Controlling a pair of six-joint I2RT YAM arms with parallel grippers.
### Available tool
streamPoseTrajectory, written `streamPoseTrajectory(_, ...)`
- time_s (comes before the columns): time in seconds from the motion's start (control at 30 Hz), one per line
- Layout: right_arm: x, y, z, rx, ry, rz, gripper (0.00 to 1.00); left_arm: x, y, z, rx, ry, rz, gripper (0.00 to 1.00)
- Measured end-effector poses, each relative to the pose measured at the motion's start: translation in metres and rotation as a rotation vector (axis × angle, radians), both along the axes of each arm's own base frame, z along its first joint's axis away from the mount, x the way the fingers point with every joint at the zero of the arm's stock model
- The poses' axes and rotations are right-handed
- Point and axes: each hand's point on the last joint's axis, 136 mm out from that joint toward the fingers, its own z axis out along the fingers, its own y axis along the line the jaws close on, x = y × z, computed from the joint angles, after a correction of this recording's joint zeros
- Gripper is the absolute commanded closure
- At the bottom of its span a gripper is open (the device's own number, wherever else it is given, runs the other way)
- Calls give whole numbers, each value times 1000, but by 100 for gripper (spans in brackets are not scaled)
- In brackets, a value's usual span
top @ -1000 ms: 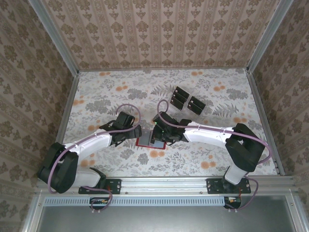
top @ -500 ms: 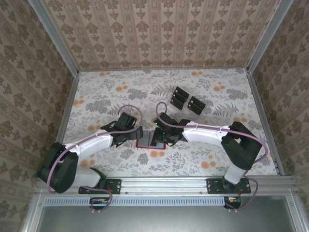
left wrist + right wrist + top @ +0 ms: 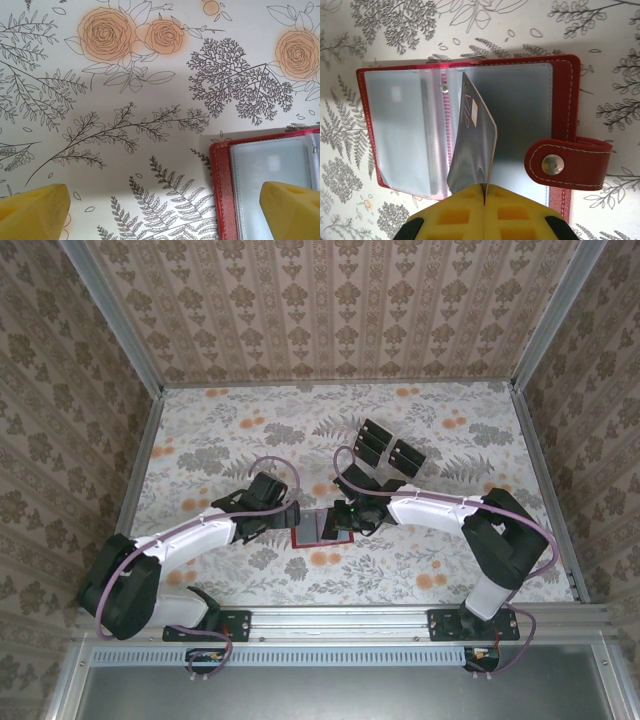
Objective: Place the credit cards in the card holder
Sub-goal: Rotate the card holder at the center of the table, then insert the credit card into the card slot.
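Note:
The red card holder [image 3: 567, 100] lies open on the floral table, its clear sleeves showing; it also appears as the card holder [image 3: 312, 530] and the card holder [image 3: 221, 190]. My right gripper [image 3: 484, 192] is shut on a dark credit card [image 3: 472, 145], held on edge over the holder's middle, near the spine. My left gripper [image 3: 165, 212] is open at the holder's left edge; one yellow fingertip [image 3: 292, 210] sits over the holder's sleeve, the other on bare table. More black credit cards [image 3: 372, 445] sit in a clear tray at the back.
The clear divided tray [image 3: 392, 452] stands behind the right arm. The holder's snap tab [image 3: 567, 165] sticks out to the right. Patterned walls close in the table on three sides.
The right gripper has shifted right a little, with the card over the holder. The left gripper has edged right, still at the holder's left edge.

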Motion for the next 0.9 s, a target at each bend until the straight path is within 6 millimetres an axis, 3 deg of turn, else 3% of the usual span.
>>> streamPoseTrajectory(0.13, -2, 8, 12, 50, -13, 37, 100, 3, -3, 2, 0, 0, -1, 0)
streamPoseTrajectory(0.47, 10, 20, 73, 219, -174, 52, 100, 10, -13, 9, 7, -19, -32, 0)
streamPoseTrajectory(0.57, 13, 12, 70, 246, -204, 30, 100, 9, -18, 7, 19, -15, -50, 0)
streamPoseTrajectory(0.77, 15, -9, 44, 238, -199, -14, 100, 0, -30, 3, 43, -18, -95, 0)
streamPoseTrajectory(0.9, 17, -12, 46, 258, -212, -13, 100, -7, -36, 1, 49, -20, -104, 0)
